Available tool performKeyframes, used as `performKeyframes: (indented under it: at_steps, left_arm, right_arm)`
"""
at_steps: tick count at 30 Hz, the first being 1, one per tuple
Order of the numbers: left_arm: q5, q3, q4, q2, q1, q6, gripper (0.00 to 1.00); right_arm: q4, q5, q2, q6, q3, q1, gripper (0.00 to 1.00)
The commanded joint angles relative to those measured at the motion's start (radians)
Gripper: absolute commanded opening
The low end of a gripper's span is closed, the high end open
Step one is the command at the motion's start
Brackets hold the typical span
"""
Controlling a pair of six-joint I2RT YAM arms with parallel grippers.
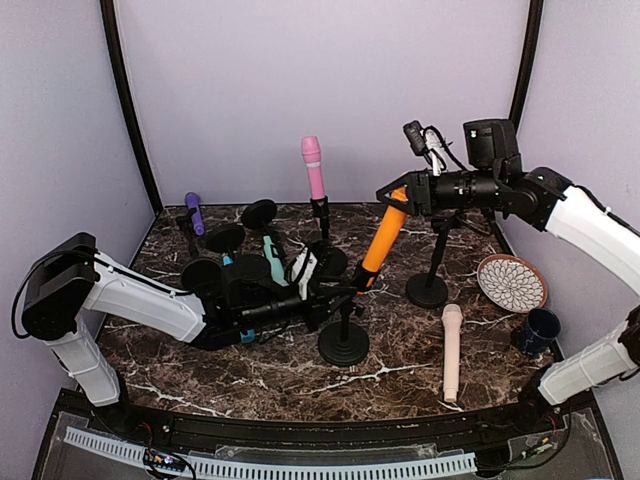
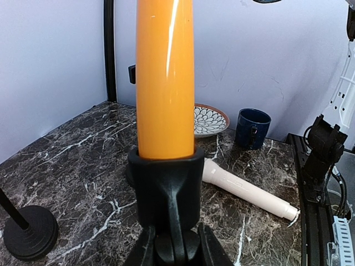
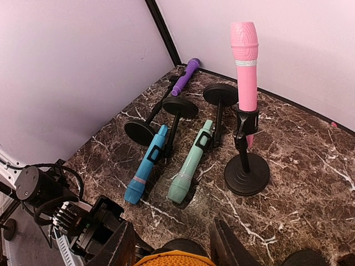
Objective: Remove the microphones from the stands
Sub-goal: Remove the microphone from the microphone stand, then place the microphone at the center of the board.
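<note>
Left gripper (image 2: 175, 238) pinches the black stand (image 1: 343, 346) just under its clip, near the middle of the marble table (image 1: 250, 368). Right gripper (image 3: 171, 238) is clamped on the top of the orange microphone (image 1: 383, 238), which leans right with its lower end seated in the clip. A cream microphone (image 1: 452, 350) lies toward the table's near right corner.

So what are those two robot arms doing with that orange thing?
They are working together on the orange microphone. The left gripper is shut on the black stand just under its clip, holding it steady. The right gripper is closed around the microphone's top end. The microphone sits in the clip, so it is not out yet. A cream microphone lies flat on the table nearby.
</note>
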Motion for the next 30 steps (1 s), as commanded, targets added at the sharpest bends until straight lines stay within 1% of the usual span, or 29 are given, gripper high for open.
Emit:
performKeyframes:
  at_steps: [1,12,15,18,23,27,29,30]
  left_arm:
    - [-0.014,-0.058,-0.204,0.032,0.001,-0.014,0.00]
    - [-0.017,-0.051,-0.203,0.037,0.000,-0.014,0.00]
    - [-0.023,-0.044,-0.202,0.037,0.002,-0.014,0.00]
    - [-0.038,-0.037,-0.197,0.040,0.002,-0.014,0.00]
    - [-0.060,-0.029,-0.174,0.046,0.002,-0.020,0.00]
    - [-0.050,0.003,-0.194,0.047,0.000,-0.022,0.00]
    - [-0.047,0.023,-0.205,0.044,0.002,-0.018,0.04]
    - [-0.050,0.034,-0.209,0.042,0.002,-0.015,0.10]
  right_arm:
    - [0.190,0.116,-0.102,-0.030,0.069,-0.060,0.29]
    - [0.168,0.154,-0.149,-0.038,0.065,-0.066,0.29]
    - [0.136,0.153,-0.159,-0.034,0.073,-0.067,0.29]
    - [0.055,0.165,-0.165,-0.025,0.085,-0.067,0.29]
    - [-0.175,0.207,-0.166,-0.015,0.105,-0.067,0.30]
    - [-0.303,0.201,-0.184,0.032,0.042,-0.065,0.30]
    - [-0.351,0.173,-0.191,0.053,-0.002,-0.065,0.30]
    - [-0.367,0.150,-0.191,0.065,-0.023,-0.065,0.30]
